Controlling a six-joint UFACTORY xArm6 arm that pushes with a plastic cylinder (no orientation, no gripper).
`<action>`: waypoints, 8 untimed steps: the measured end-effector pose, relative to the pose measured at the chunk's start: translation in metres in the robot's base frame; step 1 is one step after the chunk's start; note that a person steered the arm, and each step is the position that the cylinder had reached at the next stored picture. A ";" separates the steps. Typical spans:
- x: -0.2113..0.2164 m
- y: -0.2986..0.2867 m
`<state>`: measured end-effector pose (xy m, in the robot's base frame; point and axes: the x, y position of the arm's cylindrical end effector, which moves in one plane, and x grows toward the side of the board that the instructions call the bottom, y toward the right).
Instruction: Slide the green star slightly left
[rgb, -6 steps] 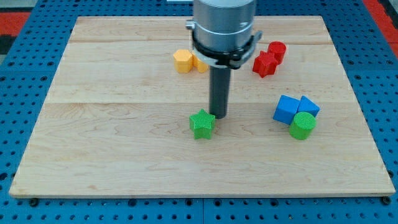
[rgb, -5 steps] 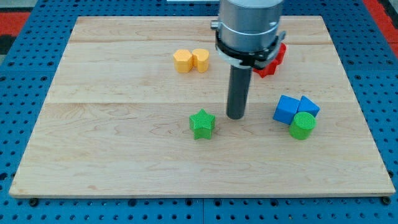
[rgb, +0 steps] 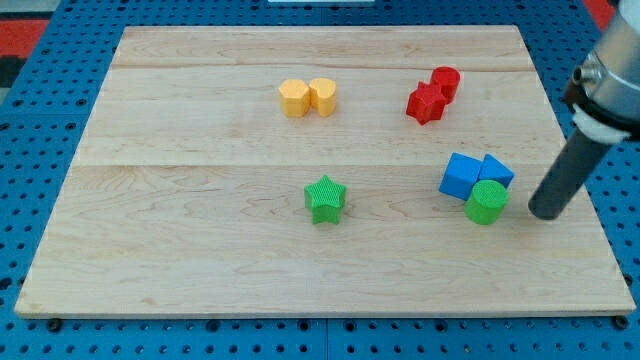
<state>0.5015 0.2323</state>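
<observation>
The green star (rgb: 325, 199) lies on the wooden board (rgb: 200, 240) a little below its middle. My tip (rgb: 545, 213) is far to the star's right, near the board's right edge. It stands just right of the green cylinder (rgb: 486, 202) with a small gap between them. Nothing touches the star.
Two blue blocks (rgb: 474, 175) sit touching each other just above the green cylinder. A red star (rgb: 425, 103) and a red cylinder (rgb: 445, 82) sit at the upper right. Two yellow blocks (rgb: 307, 97) sit together at the upper middle.
My tip has moved from right beside the green star far to the right, past the blue blocks and the green cylinder. No block has moved.
</observation>
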 end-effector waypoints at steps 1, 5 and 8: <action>-0.009 -0.022; 0.010 -0.066; -0.010 -0.105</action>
<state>0.4916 0.1271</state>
